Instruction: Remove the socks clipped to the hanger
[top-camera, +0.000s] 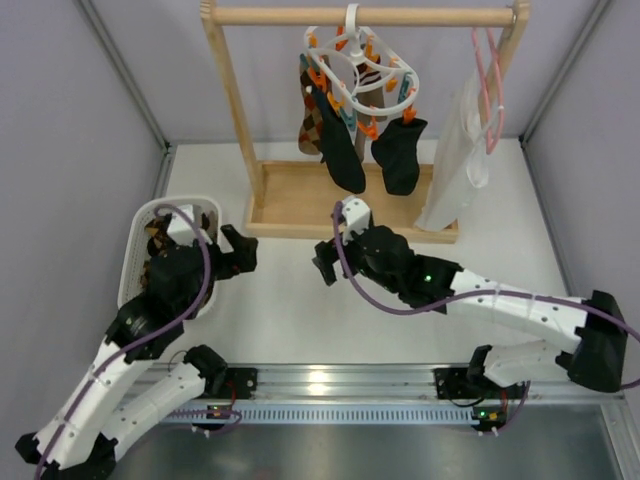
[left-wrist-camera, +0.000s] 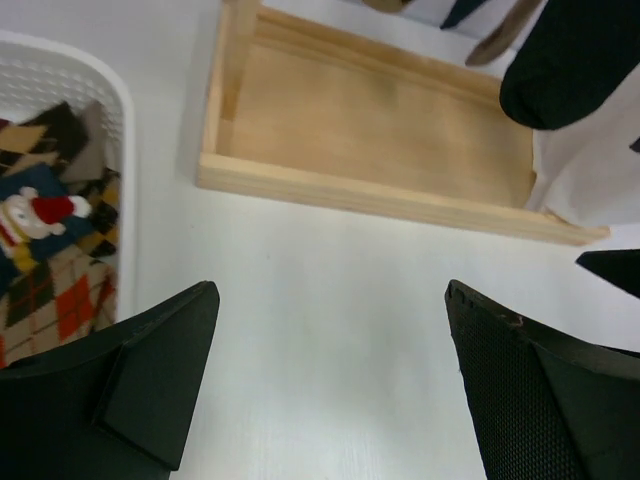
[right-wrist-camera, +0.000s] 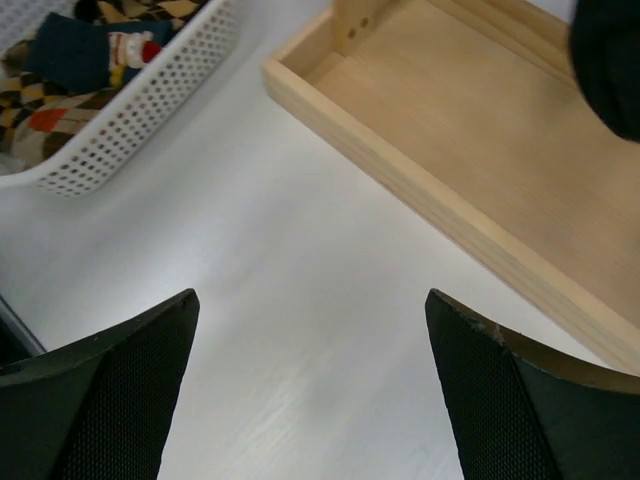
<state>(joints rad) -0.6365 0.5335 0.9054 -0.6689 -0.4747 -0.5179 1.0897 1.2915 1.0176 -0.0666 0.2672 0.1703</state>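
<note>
The white ring hanger (top-camera: 355, 62) with orange and teal pins hangs from the wooden rail. Clipped to it are two dark socks (top-camera: 400, 152) and argyle socks (top-camera: 311, 120). A dark sock toe shows in the left wrist view (left-wrist-camera: 575, 60). My left gripper (top-camera: 238, 252) is open and empty over the table beside the white basket (top-camera: 138, 232). My right gripper (top-camera: 330, 260) is open and empty, just in front of the rack's wooden base (top-camera: 290, 200). Both are about level with the toes of the hanging socks.
The basket holds argyle socks and a navy Santa sock (left-wrist-camera: 40, 215); it also shows in the right wrist view (right-wrist-camera: 130, 110). A white translucent garment (top-camera: 455, 165) hangs on a pink wire hanger (top-camera: 490, 75) at the rail's right end. Grey walls close in both sides.
</note>
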